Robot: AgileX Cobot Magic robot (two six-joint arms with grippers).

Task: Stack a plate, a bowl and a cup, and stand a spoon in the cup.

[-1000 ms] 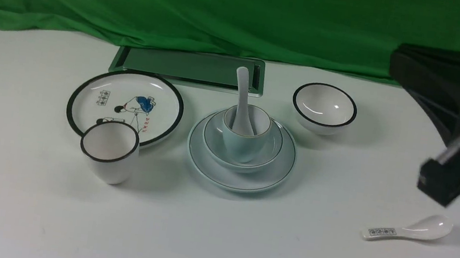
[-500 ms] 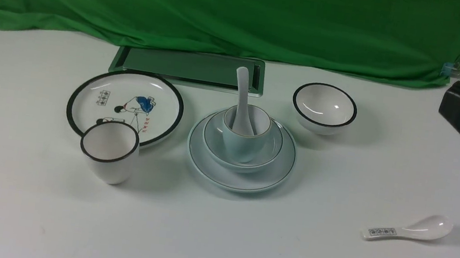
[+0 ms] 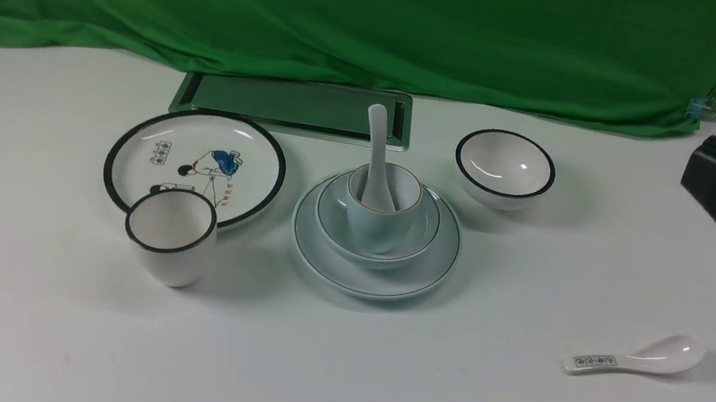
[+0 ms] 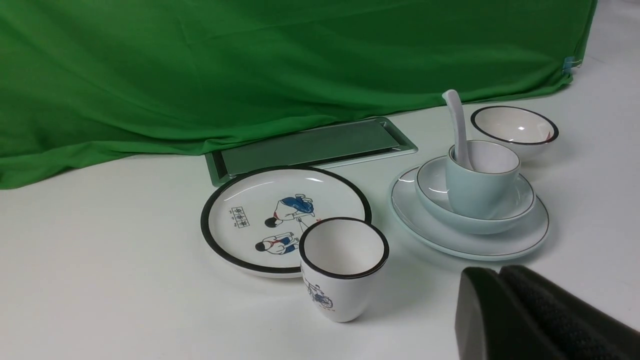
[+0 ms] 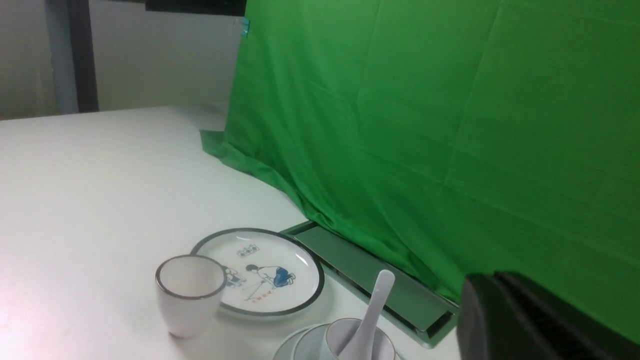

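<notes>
Right now the spoon stands in the cup, its handle leaning toward 12 o'clock. The cup sits in the bowl, and the bowl sits on the plate, mid-table. At 9 o'clock is the picture plate, with the black-rimmed cup beside it. At 4 o'clock lies the printed spoon. The left gripper and right gripper stay clear of the dishes; only black pads show, and both grippers are shut

Glossy glazed ceramic showing on plate, bowl, cup, spoon; backdrop looking matt cloth; tray gleaming metallic.
</notes>
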